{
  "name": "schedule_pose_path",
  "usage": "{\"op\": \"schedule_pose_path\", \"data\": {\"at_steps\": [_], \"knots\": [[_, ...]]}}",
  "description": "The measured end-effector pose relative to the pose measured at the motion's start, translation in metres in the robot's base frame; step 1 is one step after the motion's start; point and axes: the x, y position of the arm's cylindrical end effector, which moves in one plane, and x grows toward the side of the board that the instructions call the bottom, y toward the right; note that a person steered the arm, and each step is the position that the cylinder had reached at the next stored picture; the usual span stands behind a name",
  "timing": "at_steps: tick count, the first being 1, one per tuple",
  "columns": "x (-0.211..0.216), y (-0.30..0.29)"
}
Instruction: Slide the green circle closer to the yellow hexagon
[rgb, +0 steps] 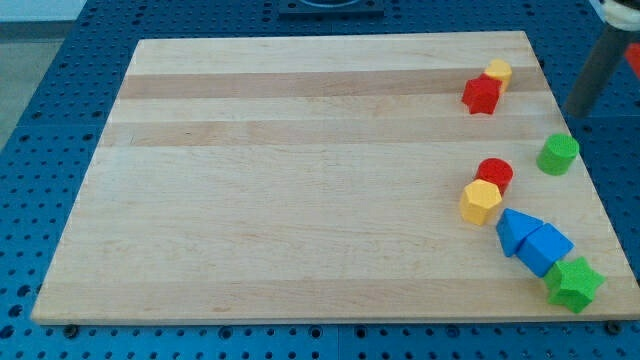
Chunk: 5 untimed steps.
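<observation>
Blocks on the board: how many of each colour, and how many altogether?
Red: 2, the red star and the red circle
Yellow: 2, the small yellow block and the yellow hexagon
Green: 2, the green circle and the green star
Blue: 2, the blue triangle and the blue block
Total: 8

My tip (573, 113) hovers near green circle (558, 154).

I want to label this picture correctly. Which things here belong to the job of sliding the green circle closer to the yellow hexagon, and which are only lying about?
Belong to the job:
- green circle
- yellow hexagon
- my tip, above the green circle toward the view's top, apart from it

Only lying about:
- red circle, touching the yellow hexagon
- red block
- small yellow block
- two blue blocks
- green star
</observation>
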Motion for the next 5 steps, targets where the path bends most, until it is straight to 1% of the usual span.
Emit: {"op": "schedule_pose_path", "data": {"at_steps": [1,2,3,4,5], "knots": [[0.047,-0.001],[0.060,-0.006],[0.056,-0.010],[0.036,-0.011],[0.039,-0.023]]}}
